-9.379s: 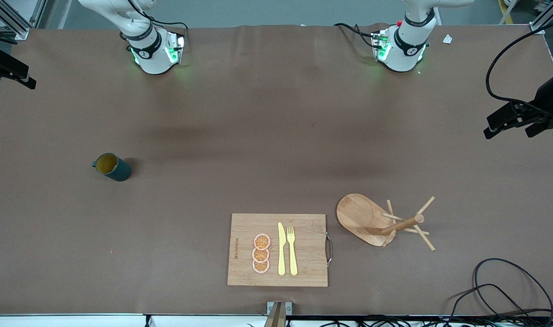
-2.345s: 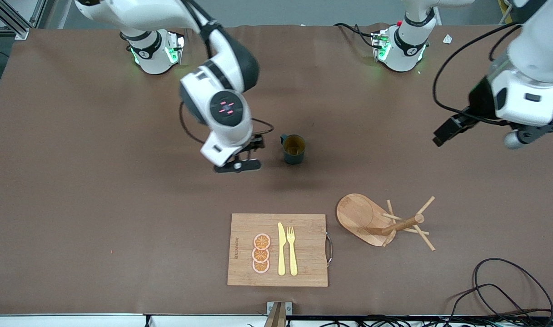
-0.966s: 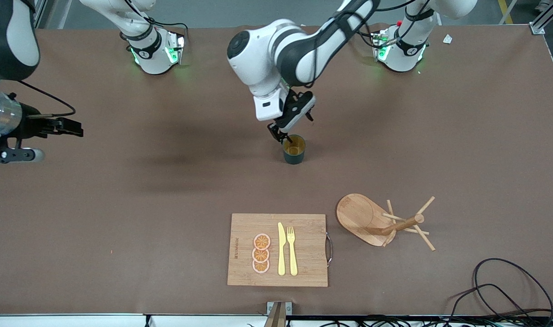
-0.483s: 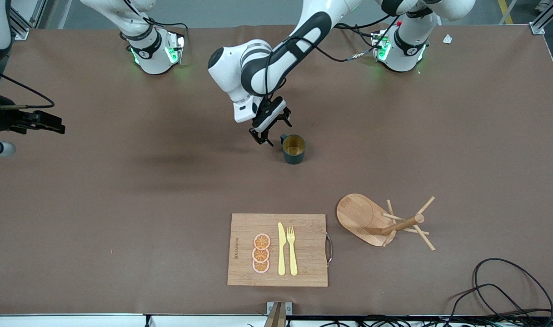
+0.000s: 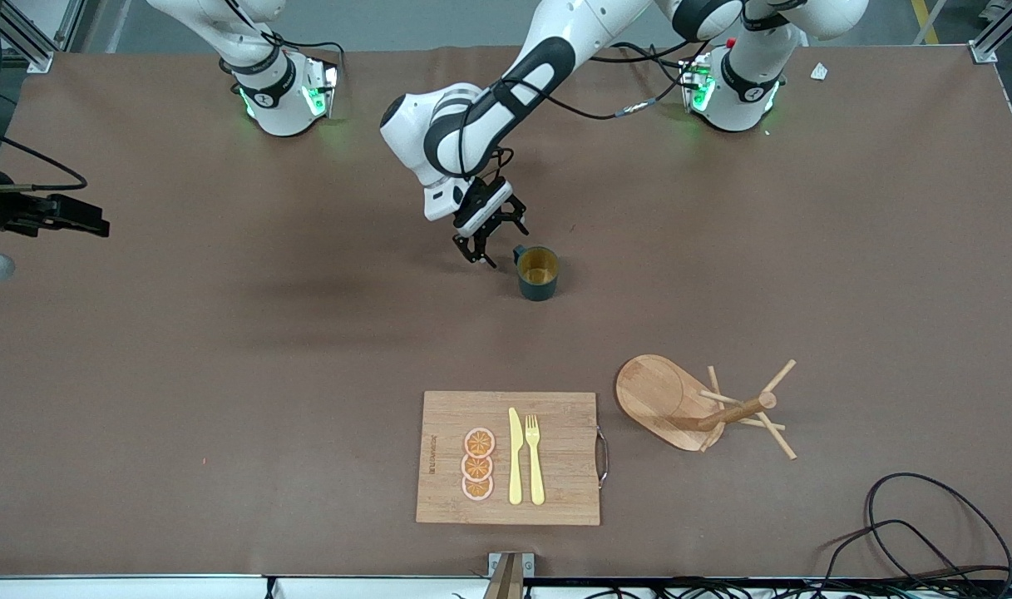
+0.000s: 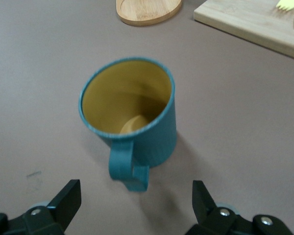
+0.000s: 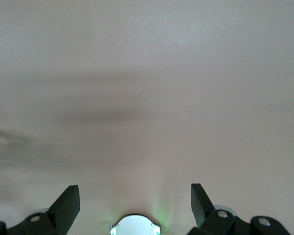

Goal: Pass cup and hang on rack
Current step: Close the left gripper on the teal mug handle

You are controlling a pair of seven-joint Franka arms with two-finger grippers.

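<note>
The dark teal cup (image 5: 539, 273) stands upright mid-table, yellowish inside, its handle (image 5: 518, 254) turned toward the right arm's end. My left gripper (image 5: 496, 243) is open and low beside the handle, not touching it. In the left wrist view the cup (image 6: 130, 112) sits just ahead of my open left gripper (image 6: 134, 203), and its handle (image 6: 128, 169) points into the gap. The wooden rack (image 5: 697, 408) stands nearer the front camera, toward the left arm's end. My right gripper (image 5: 73, 220) is open and empty at the table's edge on the right arm's end, and the right wrist view (image 7: 134, 200) shows bare table and a white robot base.
A wooden cutting board (image 5: 555, 499) with a metal handle lies near the front edge beside the rack. It carries orange slices (image 5: 478, 464), a yellow knife (image 5: 515, 457) and a yellow fork (image 5: 535, 457). Cables (image 5: 921, 532) lie at the front corner on the left arm's end.
My left gripper has moved off the cup's rim to the handle side and lowered there, open. My right arm has drawn back toward the table's edge. The cup has moved from the right arm's end to mid-table.
</note>
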